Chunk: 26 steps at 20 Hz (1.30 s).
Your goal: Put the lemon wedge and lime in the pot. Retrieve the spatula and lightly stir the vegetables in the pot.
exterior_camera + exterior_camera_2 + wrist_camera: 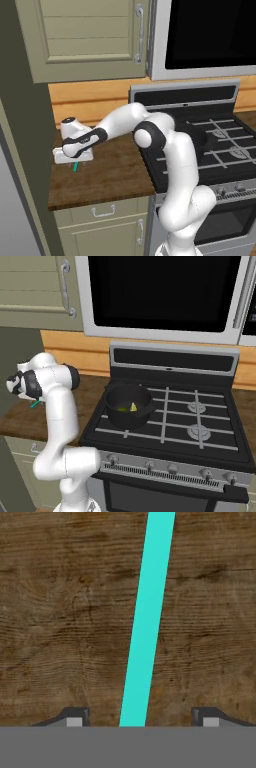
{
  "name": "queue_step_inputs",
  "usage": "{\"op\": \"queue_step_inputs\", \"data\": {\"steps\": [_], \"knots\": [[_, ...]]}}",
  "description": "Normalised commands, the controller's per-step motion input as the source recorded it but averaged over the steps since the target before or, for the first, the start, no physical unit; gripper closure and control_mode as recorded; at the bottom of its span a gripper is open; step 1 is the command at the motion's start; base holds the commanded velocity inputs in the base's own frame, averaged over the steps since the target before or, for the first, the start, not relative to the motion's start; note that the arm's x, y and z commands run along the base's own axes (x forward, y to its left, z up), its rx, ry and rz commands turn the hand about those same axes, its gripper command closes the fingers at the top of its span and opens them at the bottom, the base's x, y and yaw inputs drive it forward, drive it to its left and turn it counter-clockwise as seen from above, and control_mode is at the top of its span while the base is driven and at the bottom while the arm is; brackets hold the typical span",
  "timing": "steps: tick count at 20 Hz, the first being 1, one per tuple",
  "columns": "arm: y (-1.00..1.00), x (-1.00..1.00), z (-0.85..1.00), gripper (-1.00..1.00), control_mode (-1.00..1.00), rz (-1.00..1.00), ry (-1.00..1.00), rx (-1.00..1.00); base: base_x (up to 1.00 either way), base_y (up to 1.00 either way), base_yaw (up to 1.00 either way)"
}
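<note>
Step in hand, as I judge it: retrieving the spatula, since the lemon wedge and a dark-green patch that reads as the lime already lie in the pot on the stove's front left burner. You have the claw low over the wooden worktop, left of the stove, with the teal handle running between the two fingertips; the jaws stand apart on either side of it and neither pad touches it, so the claw is released and grasps nothing. The handle sits a little nearer the left tip than the right in the hand view and leans slightly off the claw's axis; square the wrist to the handle and centre it before you close, so that both pads meet its edges together and it does not swivel out. Go down until the tips are just above the wood, because the handle looks thin and flat and lies right on the surface. Close gently and lift straight. Materials: the handle is a smooth, straight, even-width teal strip; its blade is out of frame. The worktop is dark brown, strongly grained wood. The pot is short, round, near-black metal. The wedge is pale yellow.
</note>
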Motion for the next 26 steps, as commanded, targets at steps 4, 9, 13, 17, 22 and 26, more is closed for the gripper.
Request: {"op": "queue_step_inputs", "data": {"steps": [4,9,13,17,22,26], "knots": [[0.03,0.02,-0.25,-1.00,-1.00,0.00,0.00,0.00,0.00,0.00,0.00],[0.00,0.00,-0.40,1.00,-1.00,0.00,0.00,0.00,0.00,0.00,0.00],[-0.03,0.00,-0.57,1.00,-1.00,0.00,0.00,0.00,0.00,0.00,0.00],[-0.06,0.00,-0.62,1.00,-1.00,0.00,0.02,0.00,0.00,0.00,0.00],[-0.08,0.00,-0.65,1.00,-1.00,0.00,0.05,0.00,0.00,0.00,0.00],[0.00,0.00,-0.38,1.00,-1.00,0.00,0.01,0.00,0.00,0.00,0.00]]}}
